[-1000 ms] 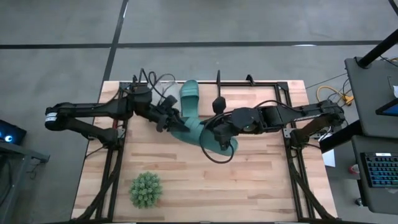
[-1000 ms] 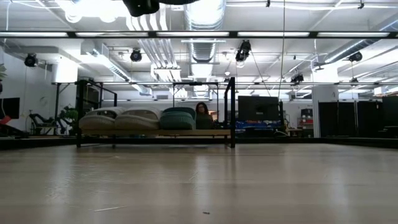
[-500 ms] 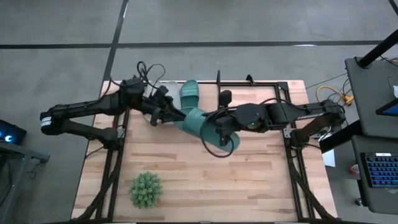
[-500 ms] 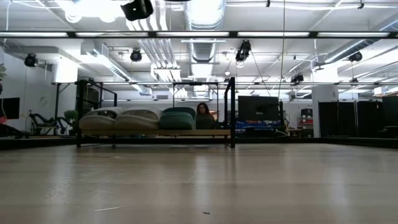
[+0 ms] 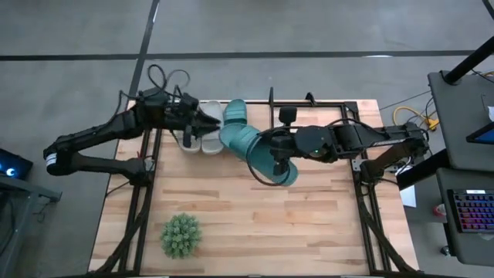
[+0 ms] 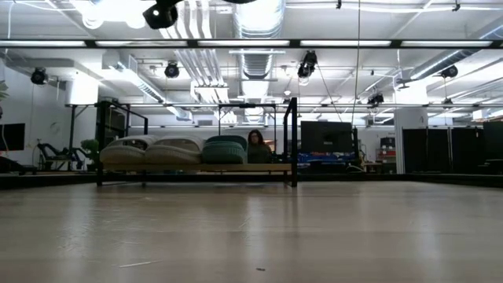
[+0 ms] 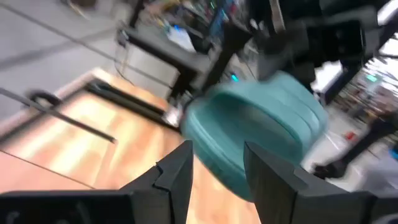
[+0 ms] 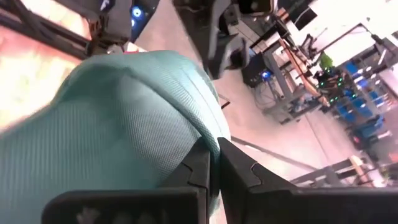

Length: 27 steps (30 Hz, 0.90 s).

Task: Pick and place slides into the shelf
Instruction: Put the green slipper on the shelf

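the shelf [image 6: 196, 168] holds three slides; right claw [image 5: 272, 157] pinches a teal slide [image 5: 258, 150], left claw [image 5: 207, 122] spread.

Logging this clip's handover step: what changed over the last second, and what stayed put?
The left gripper let go of the teal slide and drew back toward the table's left rear, its fingers now open and empty. The right gripper, shut on the slide's edge, swung it nearer the shelf. The three slides on the shelf and the plant did not move.
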### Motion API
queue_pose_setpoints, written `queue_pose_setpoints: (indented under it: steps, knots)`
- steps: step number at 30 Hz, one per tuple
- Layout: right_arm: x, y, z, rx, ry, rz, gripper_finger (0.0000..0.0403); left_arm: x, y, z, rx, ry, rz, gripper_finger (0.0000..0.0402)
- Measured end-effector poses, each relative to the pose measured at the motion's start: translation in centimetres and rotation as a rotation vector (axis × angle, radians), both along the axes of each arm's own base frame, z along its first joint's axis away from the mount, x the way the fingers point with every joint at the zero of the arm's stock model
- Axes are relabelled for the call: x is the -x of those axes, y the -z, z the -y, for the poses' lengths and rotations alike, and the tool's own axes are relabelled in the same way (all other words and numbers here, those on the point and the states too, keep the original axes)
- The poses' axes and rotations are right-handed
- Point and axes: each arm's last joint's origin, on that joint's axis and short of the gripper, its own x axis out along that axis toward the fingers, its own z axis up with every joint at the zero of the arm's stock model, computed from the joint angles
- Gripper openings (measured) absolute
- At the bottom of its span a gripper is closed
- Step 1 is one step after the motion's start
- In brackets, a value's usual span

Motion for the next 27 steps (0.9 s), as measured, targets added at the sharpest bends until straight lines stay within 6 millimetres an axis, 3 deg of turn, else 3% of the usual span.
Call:
queue_pose_setpoints:
  steps: [8, 14, 20, 27]
  knots:
    - [0.3, -0.9, 0.3, -0.121, 0.125, 0.103, 0.0008, 4.9, -3.0, 0.9, -0.174, -0.105, 0.158, 0.0125]
    - [0.1, -0.3, 0.9, -0.185, 0.268, 0.160, 0.0008, 8.4, -4.2, 2.0, -0.269, -0.258, 0.251, 0.0125]
    - [-1.6, 1.4, 2.1, -0.153, 0.464, 0.194, 0.0008, 9.4, -3.9, 2.3, -0.293, -0.287, 0.250, 0.0125]
    - [-4.5, 4.1, 4.5, -0.121, 0.572, 0.164, 0.0008, 11.1, -3.2, 3.1, -0.273, -0.285, 0.198, 0.0125]
